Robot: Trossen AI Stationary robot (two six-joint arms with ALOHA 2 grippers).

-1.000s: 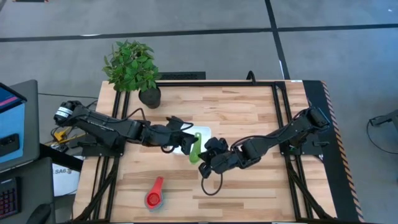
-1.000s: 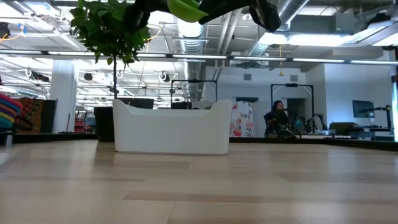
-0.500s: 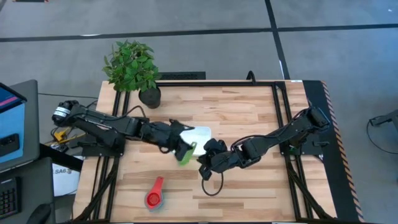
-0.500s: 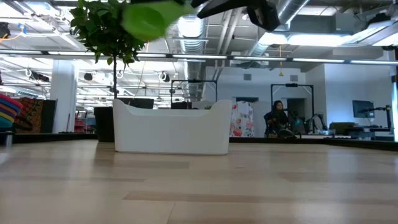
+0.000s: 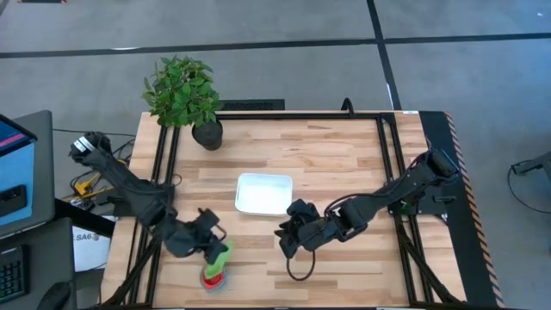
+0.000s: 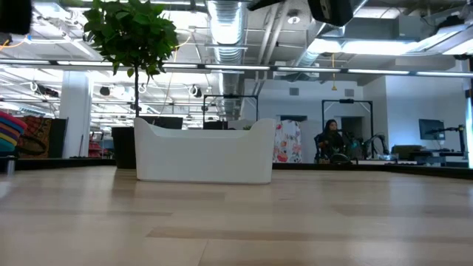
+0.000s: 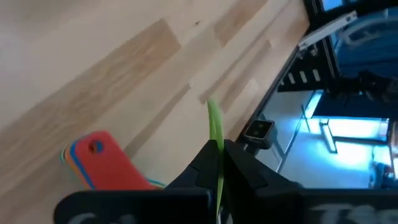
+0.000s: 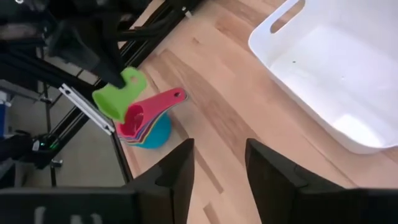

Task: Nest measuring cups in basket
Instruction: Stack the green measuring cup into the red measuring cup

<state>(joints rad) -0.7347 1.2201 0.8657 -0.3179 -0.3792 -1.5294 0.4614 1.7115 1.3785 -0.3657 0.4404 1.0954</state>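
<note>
My left gripper (image 5: 213, 251) is at the table's near left, shut on a green measuring cup (image 8: 119, 94). The cup hangs just over a nested stack of measuring cups (image 8: 147, 123) with a red one on top; whether it touches the stack I cannot tell. The stack rests on the table (image 5: 213, 276). The white basket (image 5: 264, 194) stands mid-table with nothing showing inside it (image 8: 336, 81). My right gripper (image 8: 217, 171) is open in the air near the basket's near right corner (image 5: 287, 238), nothing between its fingers. My left gripper pinches a flat green part of the cup (image 7: 215, 144), seen edge-on, between its two fingers. The green strip sticks out beyond the fingertips. The fingers slant down to the right and toward the table's near edge. The cup is lifted off the table, above the stack's red top cup (image 7: 107, 163).
A potted plant (image 5: 182, 93) stands at the far left corner. The table's left edge and its black frame rail (image 7: 292, 68) run close beside my left gripper. Bare wood lies between the stack and the basket.
The green cup has passed from my right gripper to my left over the basket's near edge. My left gripper shut on it and swung fast toward the table's near left, sinking over the stack. My right gripper let go and stayed in place.
</note>
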